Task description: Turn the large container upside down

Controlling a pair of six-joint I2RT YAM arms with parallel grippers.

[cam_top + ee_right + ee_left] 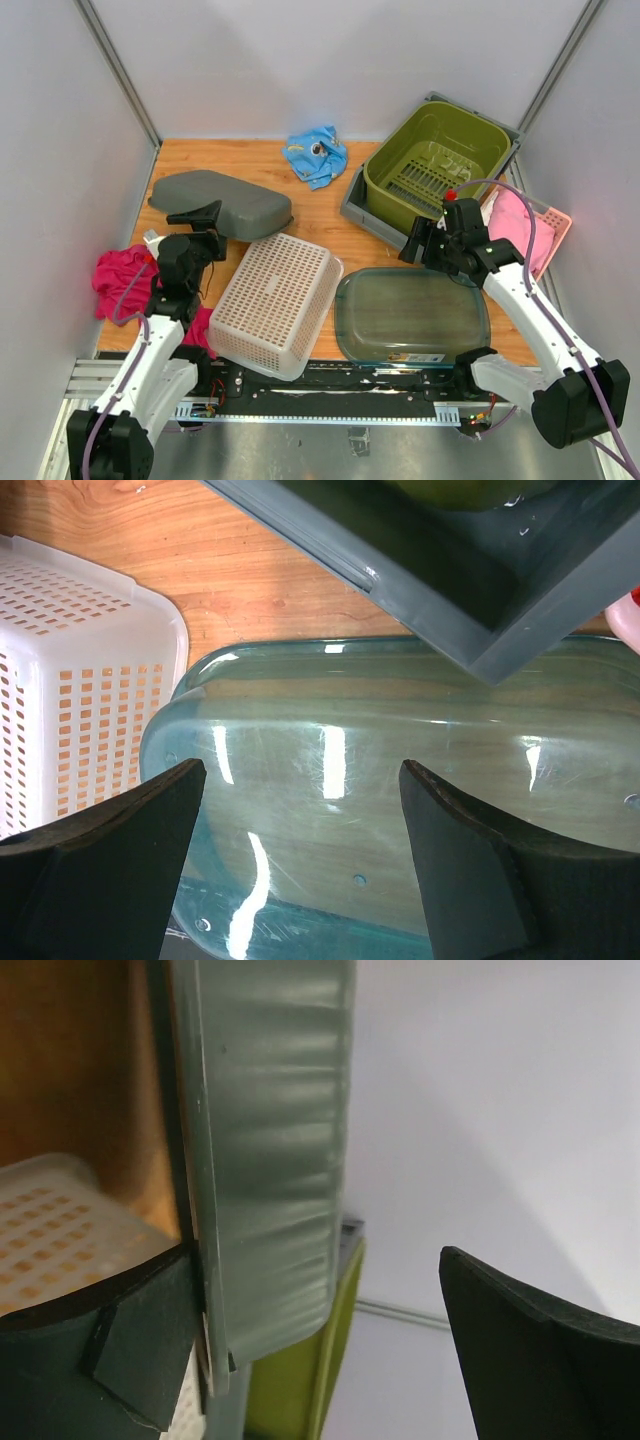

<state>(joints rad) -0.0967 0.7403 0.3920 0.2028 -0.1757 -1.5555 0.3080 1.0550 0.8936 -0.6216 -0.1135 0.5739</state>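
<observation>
A large grey tub (220,203) lies bottom up at the back left of the table. My left gripper (200,225) is open at its near rim. In the left wrist view the tub's wall (270,1160) stands between the jaws, against the left finger (110,1360), with the right finger (550,1350) well apart. My right gripper (425,240) is open and empty above the far edge of a clear glass dish (412,313). That dish lies bottom up below the right gripper (300,860) in the right wrist view (400,780).
A white perforated basket (275,300) lies bottom up between tub and dish. A green drainer (435,165) sits in a grey tray (365,215) at back right, beside a pink basket (545,225). A blue cloth (315,153) lies at the back, a pink cloth (120,280) at left.
</observation>
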